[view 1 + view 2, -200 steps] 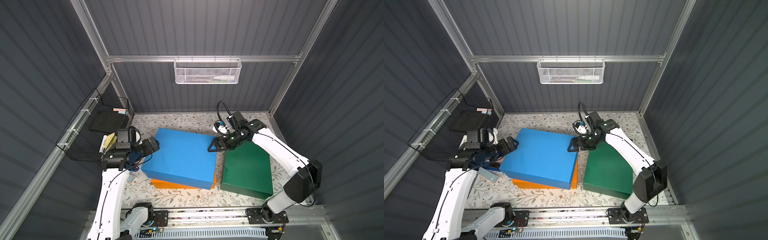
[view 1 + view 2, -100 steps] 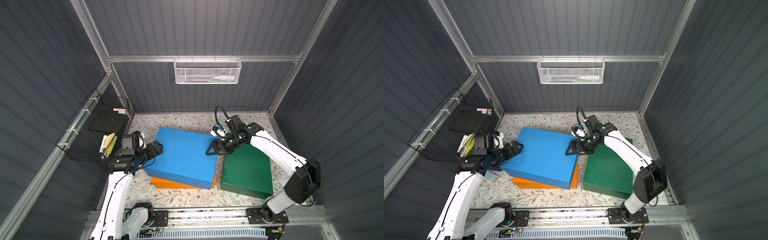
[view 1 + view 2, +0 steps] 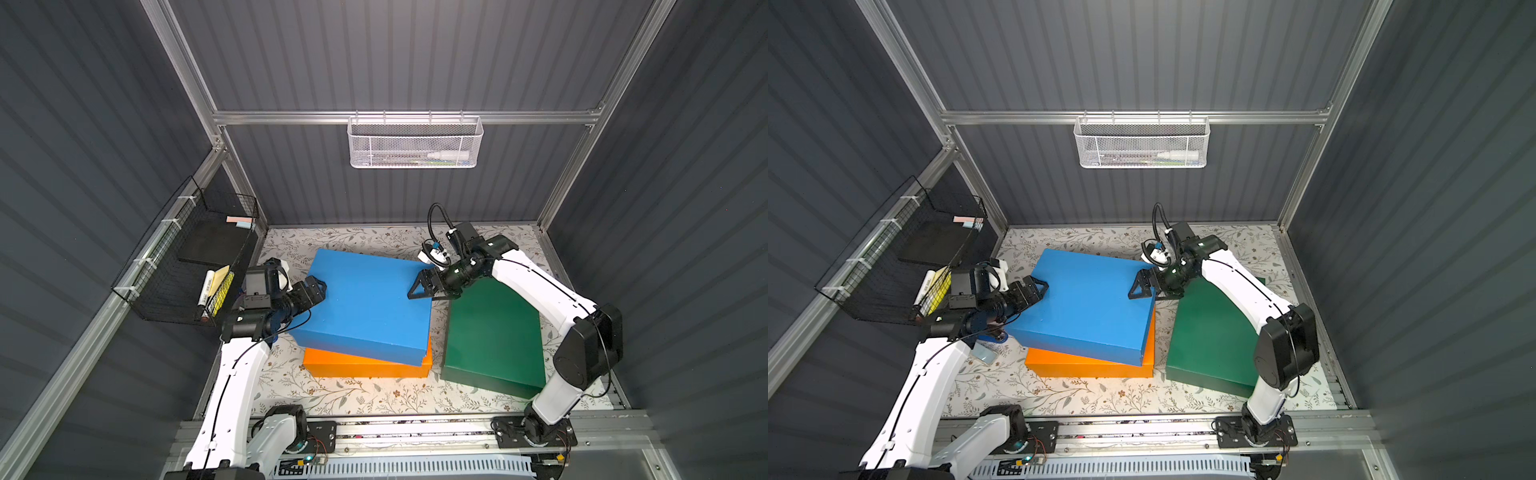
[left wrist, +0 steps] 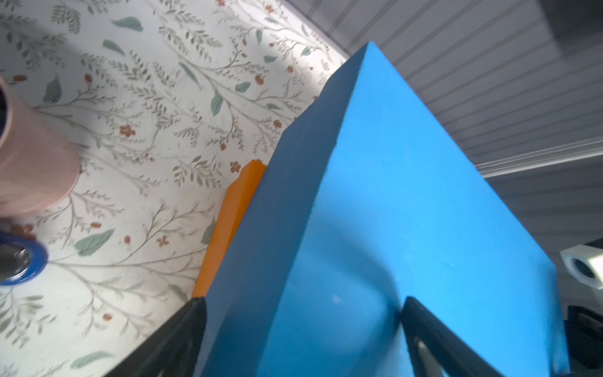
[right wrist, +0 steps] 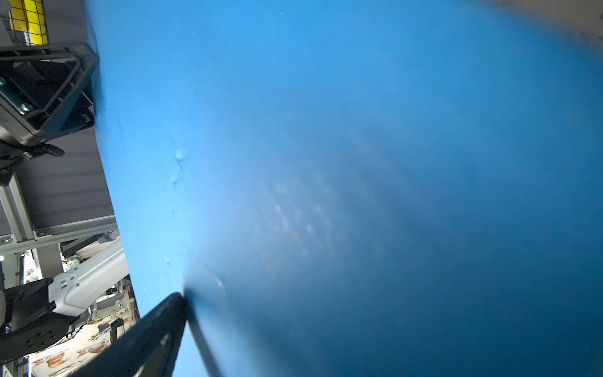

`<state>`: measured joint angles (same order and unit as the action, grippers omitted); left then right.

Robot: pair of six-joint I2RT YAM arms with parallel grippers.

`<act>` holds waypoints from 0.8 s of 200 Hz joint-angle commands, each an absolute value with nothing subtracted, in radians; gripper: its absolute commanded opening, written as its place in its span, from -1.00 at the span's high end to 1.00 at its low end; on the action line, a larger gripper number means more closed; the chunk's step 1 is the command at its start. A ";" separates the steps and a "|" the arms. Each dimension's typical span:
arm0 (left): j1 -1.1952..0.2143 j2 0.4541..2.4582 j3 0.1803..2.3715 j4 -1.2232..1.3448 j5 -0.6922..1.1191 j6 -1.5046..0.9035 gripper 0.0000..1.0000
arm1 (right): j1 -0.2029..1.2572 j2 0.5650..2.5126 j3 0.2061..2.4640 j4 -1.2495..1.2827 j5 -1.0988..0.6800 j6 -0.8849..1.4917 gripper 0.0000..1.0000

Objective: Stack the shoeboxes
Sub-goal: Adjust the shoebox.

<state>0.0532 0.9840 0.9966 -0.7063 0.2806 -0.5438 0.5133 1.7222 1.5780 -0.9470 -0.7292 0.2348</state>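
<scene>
Viewing the cell from above, you find the blue shoebox (image 3: pixel 365 307) lying on top of the orange shoebox (image 3: pixel 361 368). It is turned at an angle, so a strip of orange shows along the near side and at the right corner. The dark green shoebox (image 3: pixel 494 332) lies flat on the floral table (image 3: pixel 353 395) just to the right of the pair, with a narrow gap between. All three lids are on.

Check the left gripper (image 3: pixel 313 291) at the left edge of the blue shoebox, towards its far corner. Its jaws stand wide apart. In the left wrist view, one finger (image 4: pixel 176 336) sits beside the side wall and the other finger (image 4: pixel 424 333) sits over the lid. The jaws therefore straddle the upper edge without clamping it.

Check the right gripper (image 3: pixel 426 291) at the right edge of the same lid. Its jaws are also spread wide. In the right wrist view, one finger (image 5: pixel 153 329) lies against the blue surface; the other is out of that view.

Note a pink cup (image 4: pixel 29 163) and a blue tape roll (image 4: pixel 19 261) on the table left of the stack. A flat light-blue rectangular item lies under the left arm.
</scene>
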 commanded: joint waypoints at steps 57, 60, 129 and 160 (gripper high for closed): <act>0.031 0.929 1.136 -1.051 0.134 -0.650 -0.99 | 0.547 1.748 1.536 -0.994 -0.630 0.155 -0.98; 0.031 0.925 1.138 -1.053 0.131 -0.651 -0.99 | 0.548 1.746 1.534 -0.992 -0.630 0.156 -0.98; 0.031 0.986 1.195 -1.125 0.011 -0.587 -0.99 | 0.548 1.701 1.526 -1.006 -0.610 0.158 -0.98; 0.031 1.045 1.312 -1.108 -0.013 -0.566 -0.99 | 0.548 1.652 1.511 -0.996 -0.576 0.191 -0.98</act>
